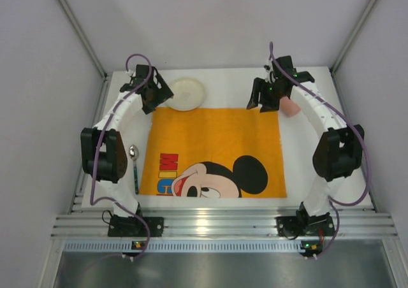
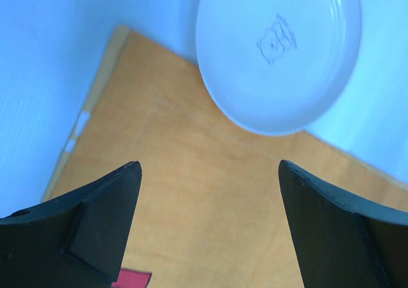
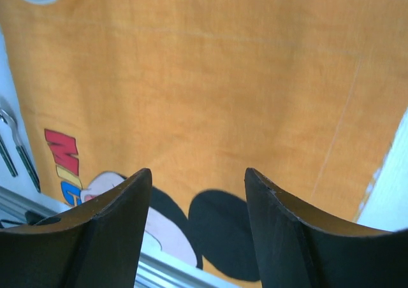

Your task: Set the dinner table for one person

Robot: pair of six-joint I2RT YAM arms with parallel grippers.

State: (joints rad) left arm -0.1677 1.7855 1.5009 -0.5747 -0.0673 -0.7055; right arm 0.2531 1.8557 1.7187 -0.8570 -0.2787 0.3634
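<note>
The white dinner table (image 1: 233, 84) carries an orange Mickey Mouse mat (image 1: 213, 151) in its middle. A white plate (image 1: 187, 93) lies on the table at the mat's far left corner, and it also shows in the left wrist view (image 2: 277, 52). A spoon (image 1: 134, 164) lies left of the mat. A pink cup (image 1: 291, 107) stands at the mat's far right. My left gripper (image 1: 155, 98) hovers open and empty over the mat's far left corner, just short of the plate (image 2: 209, 167). My right gripper (image 1: 262, 102) hovers open and empty over the mat's far right corner (image 3: 197, 173).
Grey walls close in the table at the back and both sides. An aluminium rail (image 1: 223, 223) runs along the near edge by the arm bases. In the right wrist view the cutlery (image 3: 16, 151) shows left of the mat (image 3: 223, 78).
</note>
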